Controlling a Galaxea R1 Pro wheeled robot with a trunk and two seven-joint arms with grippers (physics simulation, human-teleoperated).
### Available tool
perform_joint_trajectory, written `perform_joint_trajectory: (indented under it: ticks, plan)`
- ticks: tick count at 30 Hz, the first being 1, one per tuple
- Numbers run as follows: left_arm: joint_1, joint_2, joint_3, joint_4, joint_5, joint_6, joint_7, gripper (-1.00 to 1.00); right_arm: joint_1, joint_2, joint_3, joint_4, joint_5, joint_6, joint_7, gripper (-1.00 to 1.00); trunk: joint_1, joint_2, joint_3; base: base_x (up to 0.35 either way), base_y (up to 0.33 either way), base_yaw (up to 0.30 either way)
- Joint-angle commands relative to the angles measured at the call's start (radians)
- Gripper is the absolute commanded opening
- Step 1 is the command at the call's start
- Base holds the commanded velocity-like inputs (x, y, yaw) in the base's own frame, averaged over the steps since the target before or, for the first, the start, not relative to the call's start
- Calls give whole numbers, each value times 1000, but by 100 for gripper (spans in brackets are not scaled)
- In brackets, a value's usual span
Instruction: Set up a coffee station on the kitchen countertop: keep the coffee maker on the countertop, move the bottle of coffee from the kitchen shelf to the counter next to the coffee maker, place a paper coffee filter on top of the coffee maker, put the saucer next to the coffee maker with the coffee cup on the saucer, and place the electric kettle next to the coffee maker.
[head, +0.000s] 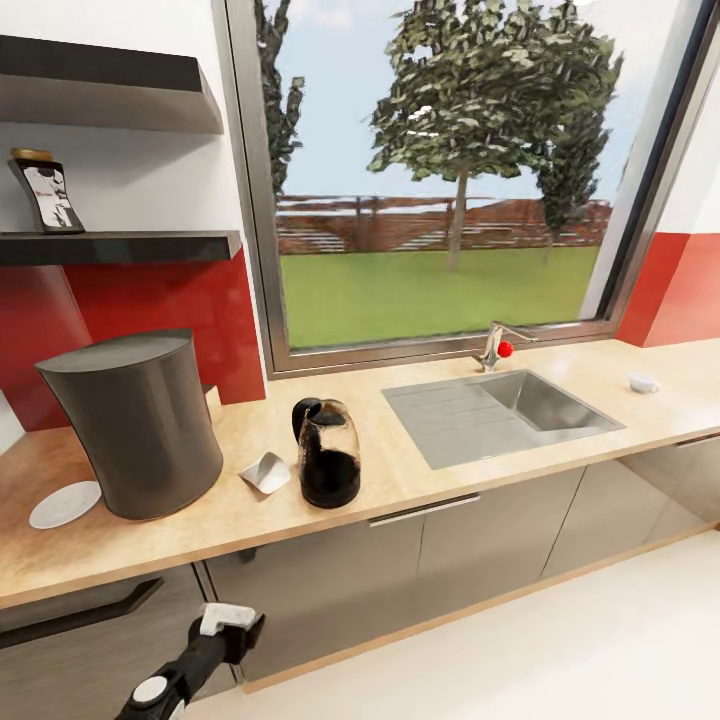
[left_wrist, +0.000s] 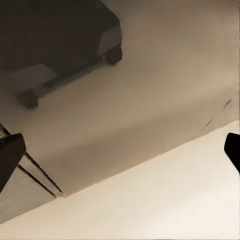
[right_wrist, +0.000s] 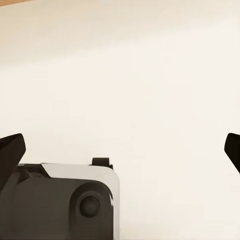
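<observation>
Nearest to us, low at the bottom of the head view, our left hand (head: 228, 620) hung below the tabletop (head: 400, 480) edge, in front of the cabinet fronts. In the left wrist view its two dark fingertips (left_wrist: 10, 155) sat at opposite edges with only the cabinet front and floor between them, so that hand was released and held nothing. The right wrist view showed the right hand (right_wrist: 120, 150) likewise spread wide over bare floor, with part of the robot's base (right_wrist: 60, 200) beneath it.

On the tabletop the coffee maker (head: 135, 425) stood at the left, the saucer (head: 64, 503) lying just beside it on its left. The paper coffee filter (head: 266, 471) lay on its right, and the electric kettle (head: 327, 453) stood upright just past the filter. The coffee cup (head: 643, 382) sat far off to the right, beyond the sink (head: 500, 412), well apart from the saucer. The bottle of coffee (head: 46, 190) stood upright on the lower kitchen shelf (head: 120, 246), above and behind the coffee maker.

We judged that the bottle lay up and to the left of the left hand, which was the nearer one, so the reach would need a long rise past the coffee maker, meeting the bottle from the side across its upright axis.
</observation>
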Motion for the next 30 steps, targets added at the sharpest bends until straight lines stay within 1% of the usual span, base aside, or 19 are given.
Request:
perform_joint_trajectory:
  ticks: [1,4,5,6,7,8,9,10,13,16,18,19,20,24,25,27,28,29,30]
  plan:
    - [-1,2,-12,-2,9,0,-23,100,-1,0,0,1,0,-3,0,100,1,-2,-2,0,0,0]
    - [0,5,-35,-8,-3,16,-134,100,-1,0,1,1,0,-3,0,100,1,-2,-2,0,0,0]
    - [-1,6,-37,-9,-8,20,-157,100,-1,0,1,1,0,-3,0,100,1,-2,-2,0,0,0]
    - [-1,9,-40,-10,-21,30,-205,100,-1,0,1,1,0,-3,0,100,1,-2,-2,0,0,0]
    - [-1,10,-41,-10,-29,34,-229,100,-1,1,2,2,0,-3,0,100,1,-2,-2,0,0,0]
    - [-1,12,-42,-10,-45,44,-278,100,-1,1,2,2,0,-3,0,100,1,-2,-2,0,0,0]
    - [-1,13,-42,-10,-52,49,-302,100,-1,0,2,2,0,-3,0,100,1,-2,-2,0,0,0]
    - [-3,14,-42,-11,-64,60,-350,100,-1,1,2,2,0,-3,0,100,1,-2,-2,0,0,0]
    - [-9,16,-41,-12,-77,89,-438,100,-1,1,2,2,0,-3,0,100,1,-2,-2,0,0,0]
    - [-14,16,-39,-31,-83,141,-539,100,-1,1,2,2,0,-3,0,100,1,-2,-2,0,0,0]
    - [-16,17,-38,-85,-85,210,-624,100,-1,1,2,2,0,-4,0,100,1,-2,-2,0,0,0]
    - [-16,17,-37,-116,-85,243,-652,100,-1,1,2,2,0,-4,0,100,1,-2,-2,0,0,0]
    - [-17,17,-37,-222,-81,356,-723,100,-1,1,2,3,0,-4,0,100,1,-2,-2,0,0,0]
    - [-17,16,-36,-323,-79,457,-790,100,-1,1,2,3,0,-5,0,100,1,-2,-2,0,0,0]
    - [-19,17,-30,-405,-78,532,-827,100,-1,1,2,3,0,-5,0,100,1,-2,-2,0,0,0]
    - [-26,17,-28,-446,-77,576,-837,100,-1,1,2,3,0,-5,0,100,1,-2,-2,0,0,0]
    - [-37,17,-25,-482,-73,620,-843,100,-1,1,2,3,0,-5,0,100,1,-2,-2,0,0,0]
    - [-45,17,-25,-500,-69,645,-845,100,-1,1,2,3,0,-5,0,100,1,-2,-2,0,0,0]
    - [-66,17,-23,-536,-58,688,-847,100,-1,1,2,3,0,-5,0,100,1,-2,-2,0,0,0]
